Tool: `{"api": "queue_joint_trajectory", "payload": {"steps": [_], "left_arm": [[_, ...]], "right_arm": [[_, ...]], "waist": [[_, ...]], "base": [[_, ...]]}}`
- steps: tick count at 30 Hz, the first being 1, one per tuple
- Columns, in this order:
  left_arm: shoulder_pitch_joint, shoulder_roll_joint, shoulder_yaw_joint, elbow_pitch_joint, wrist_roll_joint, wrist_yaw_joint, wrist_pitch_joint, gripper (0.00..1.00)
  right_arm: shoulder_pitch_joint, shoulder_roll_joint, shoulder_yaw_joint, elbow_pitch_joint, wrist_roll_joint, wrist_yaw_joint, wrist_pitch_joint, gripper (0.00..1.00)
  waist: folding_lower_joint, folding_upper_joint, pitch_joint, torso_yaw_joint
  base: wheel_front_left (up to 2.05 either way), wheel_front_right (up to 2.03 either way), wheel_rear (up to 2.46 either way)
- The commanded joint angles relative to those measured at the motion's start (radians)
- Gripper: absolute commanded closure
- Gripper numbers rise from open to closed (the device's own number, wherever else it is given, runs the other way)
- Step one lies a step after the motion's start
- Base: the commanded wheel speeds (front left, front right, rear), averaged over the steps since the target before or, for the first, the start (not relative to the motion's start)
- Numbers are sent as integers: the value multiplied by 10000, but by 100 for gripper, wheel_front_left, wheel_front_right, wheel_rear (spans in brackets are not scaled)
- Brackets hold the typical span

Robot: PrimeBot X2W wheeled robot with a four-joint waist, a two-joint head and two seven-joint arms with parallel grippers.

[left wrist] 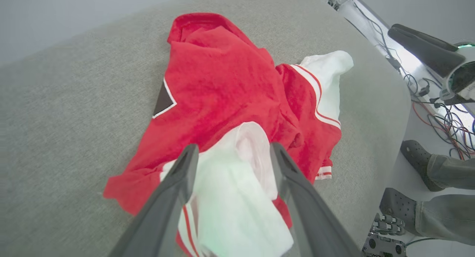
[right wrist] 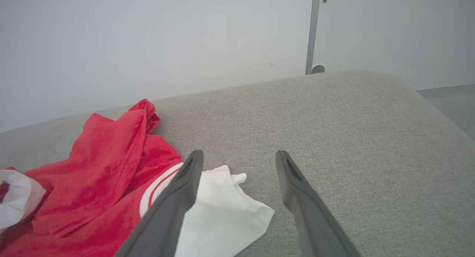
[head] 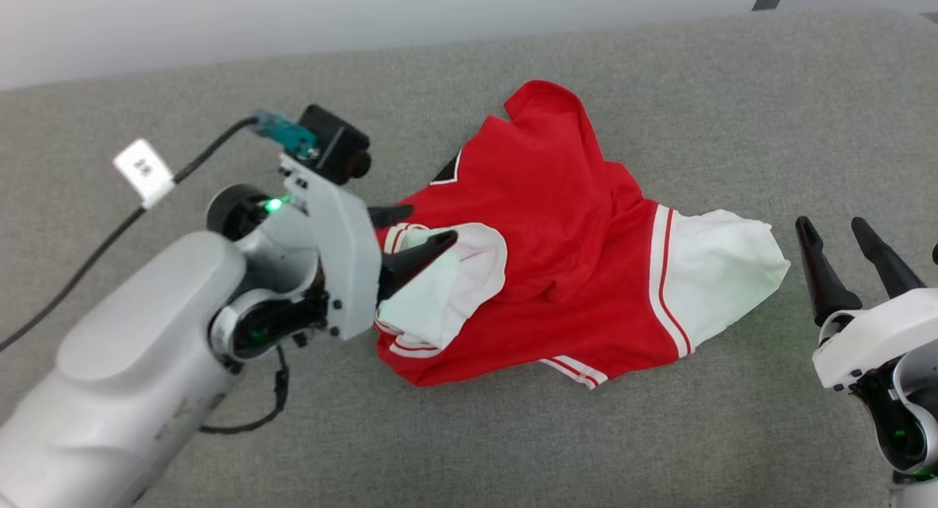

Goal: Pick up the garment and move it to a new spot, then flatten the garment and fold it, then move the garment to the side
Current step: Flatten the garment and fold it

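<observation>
Where garment point(head: 557, 259) lies crumpled, grey cushion point(head: 659, 435), shoes point(left wrist: 417, 160), cables point(left wrist: 445, 119) beyond

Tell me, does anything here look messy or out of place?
Yes: the red jersey T-shirt with white sleeves lies crumpled on the grey fabric surface, one sleeve flopped over its front between the open left claw's fingers. Nothing looks torn.

A table point(head: 659, 435) covered in grey woven fabric is being used as the support. The garment point(head: 557, 273) is being carried directly on it, lying crumpled, its white sleeve point(head: 722, 266) spread flat toward the right.
</observation>
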Motion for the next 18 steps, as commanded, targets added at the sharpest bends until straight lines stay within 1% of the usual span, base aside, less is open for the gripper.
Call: {"api": "queue_joint_trajectory", "payload": {"steps": [1,3,6,9,11,15,18], "left_arm": [[268,115,95,-175,-202,86,52,0],[486,400,74,-414,-302,308,245,0],[919,720,40,-890,-602,789,655,0],[1336,1155,-37,-1407,-742,1357,1049,0],[1619,1324,-15,-1776,-913,1677,1193,0],[2103,1754,-30,-2181,-1107,2146,1393,0],[2336,1854,-86,-2377,-1222,2384,1524,0]], "right_arm": [[179,-10,-4,-8,147,-3,-80,0],[224,-9,-15,-23,111,-3,-117,0],[329,13,-18,-111,118,-3,-136,0],[393,-3,-21,-263,114,-3,-241,0],[381,-25,-32,-389,43,-3,-330,0],[463,28,3,-590,-24,-3,-467,0],[482,76,4,-701,-28,-3,-527,0]], "waist": [[0,-1,-159,25],[0,-1,-265,40],[0,-1,-403,45],[0,-1,-516,36],[0,-1,-578,23],[0,-1,-712,-29],[0,-1,-786,-60]], "base": [[0,0,0],[0,0,0],[0,0,0],[0,0,0],[0,0,0],[0,0,0],[0,0,0]]}}
